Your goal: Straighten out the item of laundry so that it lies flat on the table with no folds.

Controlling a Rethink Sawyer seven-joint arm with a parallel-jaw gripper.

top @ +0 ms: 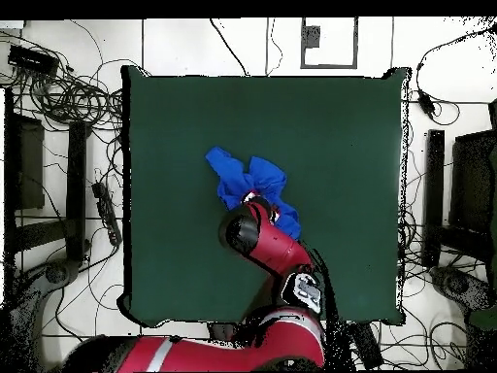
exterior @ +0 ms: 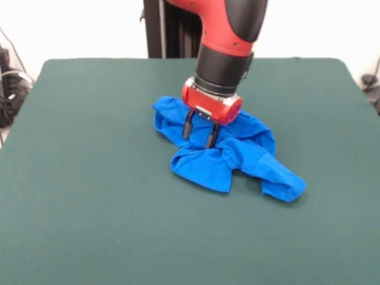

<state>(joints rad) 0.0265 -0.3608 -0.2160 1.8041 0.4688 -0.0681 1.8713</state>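
I'm looking at the shirt (exterior: 228,155) sitting crumpled in a heap near the middle of the table (exterior: 89,196), so the flattening is barely begun. I'm holding the claw (exterior: 199,135) just over its bunched centre, fingers spread apart and gripping nothing. Every fold is waiting to be pulled out.

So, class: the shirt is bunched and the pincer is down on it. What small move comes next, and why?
Probably close the open pincer on the raised fold of the blue T-shirt, then lift and pull outward, since the cloth lies crumpled mid-table.
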